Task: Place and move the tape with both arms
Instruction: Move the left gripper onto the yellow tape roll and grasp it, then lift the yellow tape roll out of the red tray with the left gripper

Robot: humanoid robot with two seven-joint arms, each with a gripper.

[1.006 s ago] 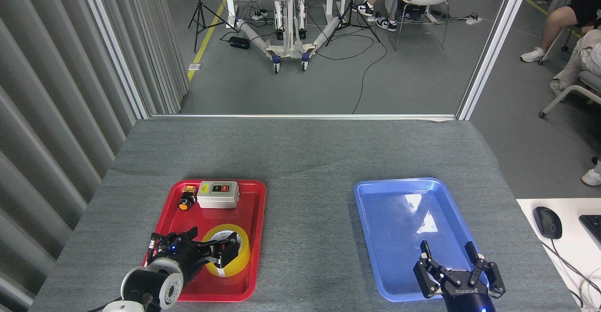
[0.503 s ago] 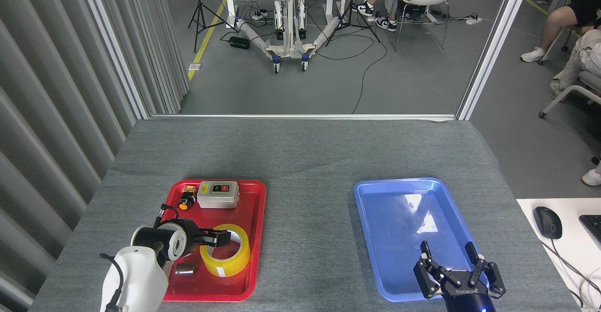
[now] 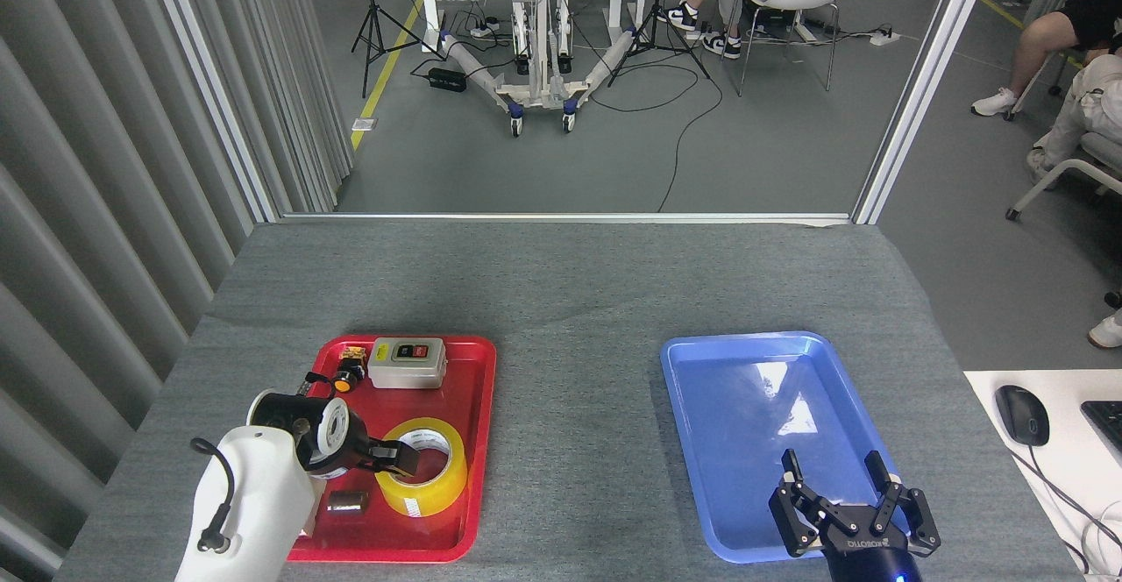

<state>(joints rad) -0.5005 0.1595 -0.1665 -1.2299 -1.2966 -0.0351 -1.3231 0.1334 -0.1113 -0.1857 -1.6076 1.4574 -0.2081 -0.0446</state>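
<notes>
Nearest to me, my right gripper (image 3: pixel 839 487) hangs over the near edge of the blue tray (image 3: pixel 701 407), its fingers spread wide with nothing between them; the tray's floor ahead of it is bare. On my other side, my left gripper (image 3: pixel 392 457) reaches across the red tray (image 3: pixel 478 442) to the tape (image 3: pixel 422 479), its dark tip at the roll's near-left rim; I cannot tell whether its fingers are parted or closed on the roll. The tape lies flat in the near half of the red tray, close to its right edge, with a small dark cylinder (image 3: pixel 348 501) just to its left. Farther back in that tray sit a grey switch box (image 3: pixel 407 362) and an orange-capped button (image 3: pixel 344 379). Between the two trays runs a broad strip of grey table (image 3: pixel 570 301), open right up to the far edge.
</notes>
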